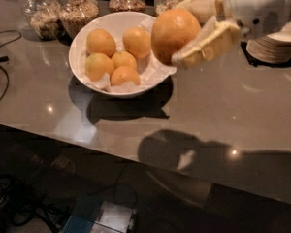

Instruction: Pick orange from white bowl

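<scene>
My gripper (186, 30) is shut on the orange (173, 34), a large round fruit with dull pitted skin. It holds the orange in the air, above the right rim of the white bowl (80, 42) and toward the camera. The bowl is wide, glossy and lined with crumpled white paper. Several more oranges (101, 41) lie in it, on its left and middle. The cream fingers (211, 45) clasp the orange from the right side, one above and one below.
The bowl stands on a grey counter (223, 110). Several glass jars (78, 11) of grains stand behind it at the back. A stack of white plates (276, 45) sits at the right, behind my arm. Cables (0, 76) lie at the left edge.
</scene>
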Tool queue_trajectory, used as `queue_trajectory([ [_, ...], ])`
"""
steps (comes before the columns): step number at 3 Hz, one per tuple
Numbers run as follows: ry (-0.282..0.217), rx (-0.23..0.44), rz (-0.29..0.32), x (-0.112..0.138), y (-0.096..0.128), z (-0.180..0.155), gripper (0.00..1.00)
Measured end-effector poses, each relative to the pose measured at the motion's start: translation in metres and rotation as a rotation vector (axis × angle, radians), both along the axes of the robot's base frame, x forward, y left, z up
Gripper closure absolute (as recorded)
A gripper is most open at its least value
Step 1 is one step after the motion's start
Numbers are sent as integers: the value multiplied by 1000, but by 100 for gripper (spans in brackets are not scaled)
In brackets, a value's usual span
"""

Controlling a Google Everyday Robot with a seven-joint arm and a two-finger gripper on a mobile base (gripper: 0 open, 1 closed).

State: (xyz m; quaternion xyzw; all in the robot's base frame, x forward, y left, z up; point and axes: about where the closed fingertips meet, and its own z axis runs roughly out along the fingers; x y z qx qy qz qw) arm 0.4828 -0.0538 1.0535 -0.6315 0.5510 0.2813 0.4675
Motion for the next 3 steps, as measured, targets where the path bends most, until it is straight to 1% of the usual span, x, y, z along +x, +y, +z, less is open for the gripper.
queue_trajectory([
  [1,67,33,3,-37,-1,-23,100],
  [2,110,74,13,-67,2,-34,100],
  [3,118,77,9,-69,1,-37,100],
])
